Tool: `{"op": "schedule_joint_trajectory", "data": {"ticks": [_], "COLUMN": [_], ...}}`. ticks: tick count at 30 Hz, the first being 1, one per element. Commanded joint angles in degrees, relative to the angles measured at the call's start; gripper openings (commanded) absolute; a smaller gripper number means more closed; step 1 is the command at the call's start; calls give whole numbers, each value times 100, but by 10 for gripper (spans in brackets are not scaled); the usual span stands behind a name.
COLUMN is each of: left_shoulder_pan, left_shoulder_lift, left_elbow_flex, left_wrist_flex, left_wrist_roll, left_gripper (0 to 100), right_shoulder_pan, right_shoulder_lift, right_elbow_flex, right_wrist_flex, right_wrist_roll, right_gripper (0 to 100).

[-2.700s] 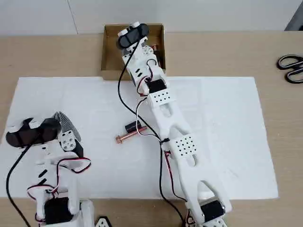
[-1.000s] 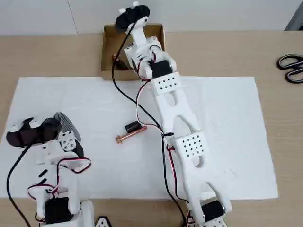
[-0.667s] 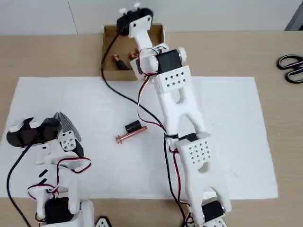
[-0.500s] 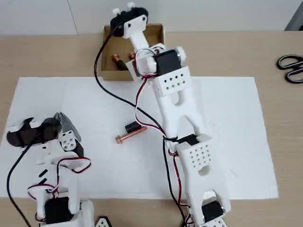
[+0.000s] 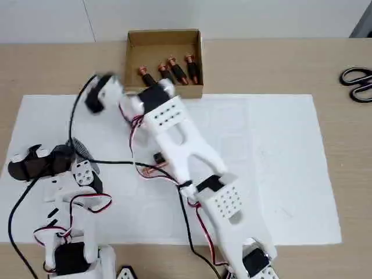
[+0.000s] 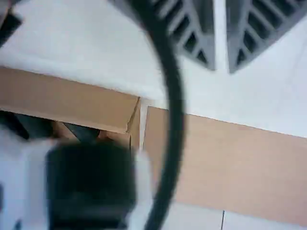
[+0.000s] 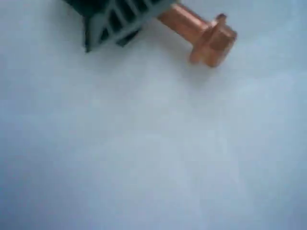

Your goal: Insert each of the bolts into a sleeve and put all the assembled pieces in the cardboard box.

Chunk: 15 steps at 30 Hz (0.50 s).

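The cardboard box (image 5: 132, 52) at the table's far edge holds several copper bolts (image 5: 174, 70), each in a black sleeve. On the white sheet a loose black sleeve (image 5: 157, 157) and a copper bolt (image 5: 147, 170) lie partly under my right arm. My right gripper (image 5: 102, 93) is blurred, left of the box's near corner. In the right wrist view the bolt's head (image 7: 211, 40) lies on the sheet, with part of the right gripper (image 7: 120, 19) over its shaft. My left gripper (image 5: 80, 152) rests at the sheet's left and is shut (image 6: 219, 33) on nothing.
A white sheet (image 5: 279, 151) covers the middle of the wooden table. Scissors (image 5: 357, 81) lie at the far right. A black cable (image 6: 170, 105) crosses the left wrist view and trails over the sheet (image 5: 116, 163) between the arms.
The right arm has pulled back from over the box and swung left and nearer, uncovering the pieces in the box. The left arm has not moved.
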Motion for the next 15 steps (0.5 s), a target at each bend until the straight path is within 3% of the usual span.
{"op": "schedule_joint_trajectory", "data": {"ticks": [1, 6, 15], "left_shoulder_pan": [-9, -9, -9], "left_shoulder_lift": [-53, -53, -53], "left_elbow_flex": [-154, -163, -163], "left_wrist_flex": [-9, -9, -9], "left_wrist_roll": [-9, -18, -18], "left_gripper": [6, 6, 6], "right_shoulder_pan": [13, 382, 453], "right_shoulder_lift": [-374, -593, -2448], "right_elbow_flex": [132, 466, 1626], "right_wrist_flex": [101, 136, 119], "right_wrist_roll": [193, 202, 211], "right_gripper": [140, 140, 142]}}
